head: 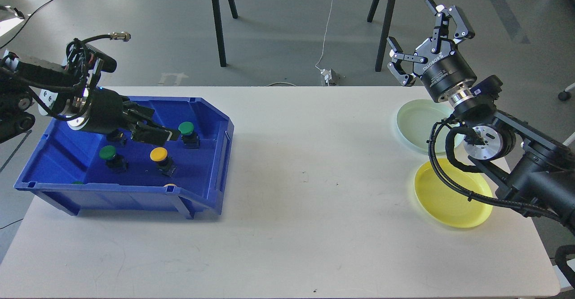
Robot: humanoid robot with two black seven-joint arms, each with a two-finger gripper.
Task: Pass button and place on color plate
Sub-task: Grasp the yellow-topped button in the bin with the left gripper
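Bin: blue, left of frame, on the white table; open front faces right.
Left gripper: reaches into the bin from the upper left; dark against the blue floor, its fingers run together as one block, so I cannot tell if they are apart or closed, or whether they hold anything.
Green button A: upper right of the bin floor, just beside the left gripper's tip; contact cannot be judged.
Yellow button A: mid bin, just below the gripper, upright on a black base.
Green button B: left of yellow A, apart from it.
Hidden button: only a black base shows under the left gripper's body; cap colour not visible.
Cut-off items: a green sliver and a pale orange sliver at the bin's near wall (the wall hides the rest).
Right gripper: upper right of frame, raised over the floor beyond the table; fingers spread wide, nothing between them.
Pale green plate: right edge of the table, its right part covered by the right arm.
Yellow plate: below the pale one, nearly touching it; upper right rim crossed by arm cables.
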